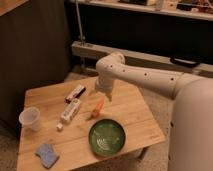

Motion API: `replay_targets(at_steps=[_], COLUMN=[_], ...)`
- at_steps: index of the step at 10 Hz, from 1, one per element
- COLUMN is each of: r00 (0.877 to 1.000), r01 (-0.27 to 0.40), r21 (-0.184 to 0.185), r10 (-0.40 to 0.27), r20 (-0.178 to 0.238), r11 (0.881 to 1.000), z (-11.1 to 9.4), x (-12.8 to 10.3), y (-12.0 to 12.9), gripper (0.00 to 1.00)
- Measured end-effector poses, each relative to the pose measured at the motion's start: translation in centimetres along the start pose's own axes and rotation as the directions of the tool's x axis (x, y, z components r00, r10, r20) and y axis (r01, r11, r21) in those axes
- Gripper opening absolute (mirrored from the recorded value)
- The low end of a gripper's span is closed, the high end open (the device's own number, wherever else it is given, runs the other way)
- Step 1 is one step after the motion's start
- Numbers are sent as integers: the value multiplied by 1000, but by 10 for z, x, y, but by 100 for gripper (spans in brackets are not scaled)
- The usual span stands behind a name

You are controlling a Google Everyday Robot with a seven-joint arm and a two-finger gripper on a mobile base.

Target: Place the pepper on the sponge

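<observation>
Now the gripper (pixel 103 94), its spread impossible to tell, is hovering above the pepper (pixel 99 106) lying on the table (pixel 135 112), well apart from the sponge (pixel 47 155), likely needing a centred, crosswise grip.

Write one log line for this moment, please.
end effector: right above pepper | pepper: far from sponge | sponge: nothing on it
</observation>
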Motion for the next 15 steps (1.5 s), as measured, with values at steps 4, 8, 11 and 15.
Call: replay_targets(at_steps=[4, 8, 11, 15], r00=[997, 992, 989, 984], r01=[-21, -62, -63, -64], r21=[-25, -54, -72, -96], r10=[23, 67, 73, 79], r20=[73, 111, 132, 157], r11=[999, 997, 995, 993], z=[46, 71, 88, 102], x=[-1, -6, -7, -3], y=[4, 9, 5, 2], gripper=[70, 70, 70, 70])
